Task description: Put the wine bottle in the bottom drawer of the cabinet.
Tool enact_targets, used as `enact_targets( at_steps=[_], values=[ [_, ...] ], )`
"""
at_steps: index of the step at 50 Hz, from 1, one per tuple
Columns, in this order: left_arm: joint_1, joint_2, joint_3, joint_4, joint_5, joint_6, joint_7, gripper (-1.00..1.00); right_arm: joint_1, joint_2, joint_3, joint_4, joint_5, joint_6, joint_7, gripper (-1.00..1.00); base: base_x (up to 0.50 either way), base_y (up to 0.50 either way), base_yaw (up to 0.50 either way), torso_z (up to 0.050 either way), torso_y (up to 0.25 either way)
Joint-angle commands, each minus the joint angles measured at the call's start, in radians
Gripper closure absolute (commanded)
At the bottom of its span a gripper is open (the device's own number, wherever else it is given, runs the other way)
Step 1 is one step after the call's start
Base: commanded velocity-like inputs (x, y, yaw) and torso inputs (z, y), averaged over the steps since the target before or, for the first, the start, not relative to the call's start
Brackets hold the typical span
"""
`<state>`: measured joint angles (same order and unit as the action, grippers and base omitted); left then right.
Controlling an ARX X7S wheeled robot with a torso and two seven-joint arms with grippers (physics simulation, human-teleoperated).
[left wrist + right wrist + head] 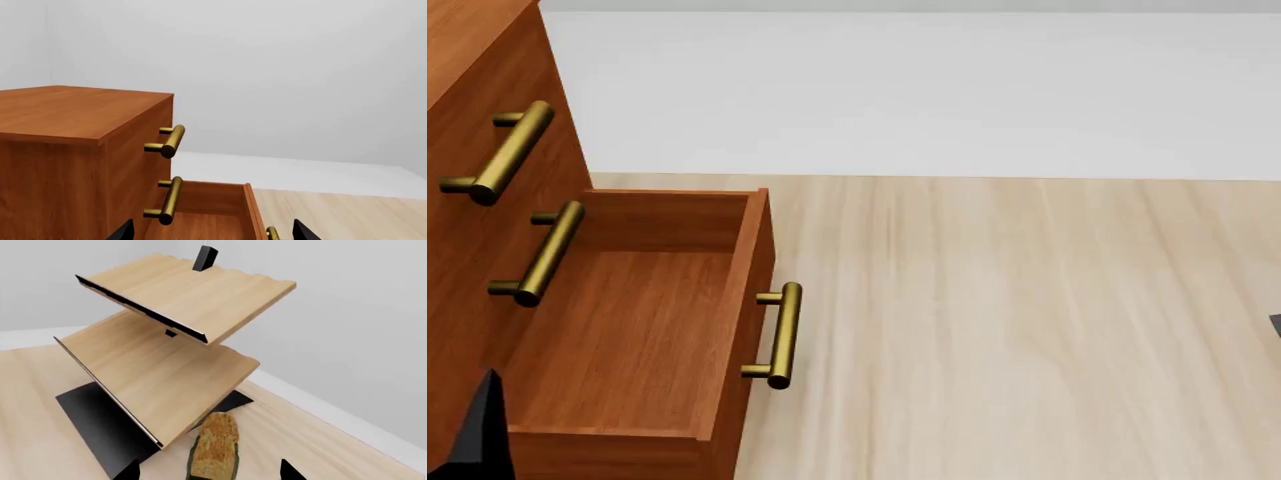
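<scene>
- Bottom drawer [627, 340] stands pulled out, lower left of the head view, with nothing in it.
- My right gripper [208, 471] is open at the wine bottle [215, 447], near the rack [160, 355].
- Left gripper [210, 232]: fingers apart, holding nothing.
- Next, I judge: grip the bottle and carry it over to the drawer.

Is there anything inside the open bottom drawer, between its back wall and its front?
No. In the head view the bottom drawer is bare wood from back to front; no wine bottle there.
</scene>
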<state>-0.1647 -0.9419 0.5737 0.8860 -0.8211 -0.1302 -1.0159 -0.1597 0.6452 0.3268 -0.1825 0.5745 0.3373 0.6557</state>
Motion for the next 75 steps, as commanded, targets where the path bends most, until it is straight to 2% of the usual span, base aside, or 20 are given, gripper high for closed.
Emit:
enact_targets(
  at_steps=[1, 22, 23, 50, 58, 75],
  values=[
    [-0.012, 0.002, 0.002, 0.002, -0.008, -0.013, -0.004, -1.00, 0.029, 0.011, -0.009, 0.030, -0.005, 0.002, -0.012, -1.00, 0.00, 0.00, 0.00, 0.000, 0.000],
    [-0.023, 0.010, 0.011, 0.000, -0.009, -0.024, -0.003, -1.00, 0.085, 0.003, -0.033, 0.127, -0.006, -0.028, -0.061, -1.00, 0.00, 0.00, 0.00, 0.000, 0.000],
    [-0.024, 0.011, 0.011, 0.000, -0.010, -0.025, -0.003, -1.00, 0.088, 0.002, -0.034, 0.131, -0.006, -0.029, -0.064, 1.00, 0.00, 0.00, 0.00, 0.000, 0.000],
    [-0.024, 0.002, 0.006, 0.000, -0.015, -0.020, -0.005, -1.00, 0.068, 0.057, 0.024, -0.083, 0.075, 0.050, -0.032, 1.00, 0.00, 0.00, 0.00, 0.000, 0.000],
    [-0.029, 0.009, 0.011, -0.004, -0.013, -0.026, -0.003, -1.00, 0.124, 0.102, 0.010, -0.189, 0.116, 0.117, -0.005, 1.00, 0.00, 0.00, 0.00, 0.000, 0.001],
    [-0.012, 0.001, 0.006, -0.009, -0.012, -0.005, 0.002, -1.00, 0.373, 0.179, -0.135, -0.301, 0.211, 0.290, 0.024, 1.00, 0.00, 0.00, 0.00, 0.000, 0.001]
  ],
)
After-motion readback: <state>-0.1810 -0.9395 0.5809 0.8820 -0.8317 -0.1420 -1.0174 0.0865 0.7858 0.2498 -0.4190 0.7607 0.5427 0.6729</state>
